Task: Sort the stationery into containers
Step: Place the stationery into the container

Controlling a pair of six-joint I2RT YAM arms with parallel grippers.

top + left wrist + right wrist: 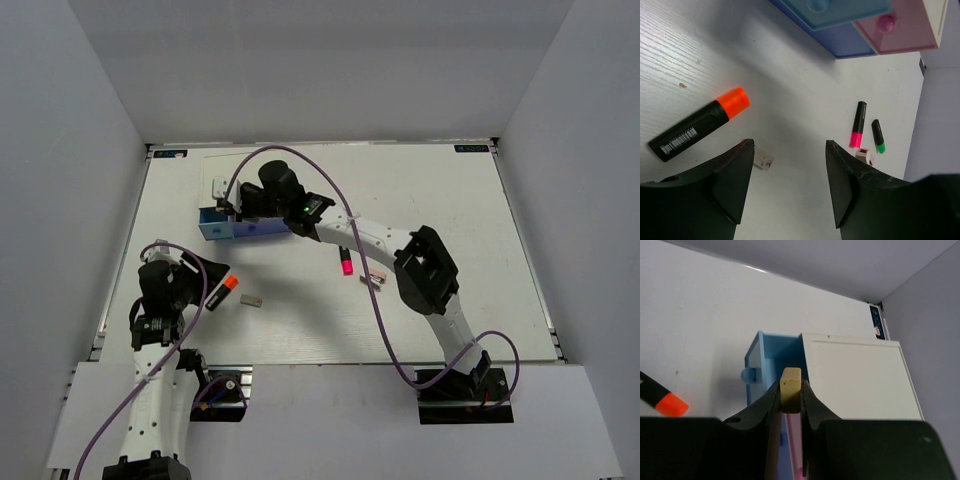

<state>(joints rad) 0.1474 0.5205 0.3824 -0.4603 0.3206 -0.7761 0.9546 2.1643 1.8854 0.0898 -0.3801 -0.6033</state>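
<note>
My right gripper (pixel 790 388) is shut on the tan eraser (pixel 791 376) and holds it over the pulled-out light blue drawer (pixel 771 358) of the white-topped box (pixel 855 377). In the top view this gripper (pixel 240 205) covers most of the box, with the light blue drawer (pixel 211 224) showing at its left. My left gripper (pixel 787 145) is open and empty above the table, near the orange-capped highlighter (pixel 700 125) and the grey-white eraser (pixel 762 159). The pink-capped highlighter (pixel 858 125), the green-capped highlighter (pixel 878 136) and the pink-white eraser (pixel 865 155) lie together further off.
The purple drawer (pixel 840 42) and the pink drawer (pixel 900 30) show below the light blue one in the left wrist view. The right arm (pixel 380 240) stretches across the table's middle. Grey walls enclose the white table (pixel 450 200) on three sides.
</note>
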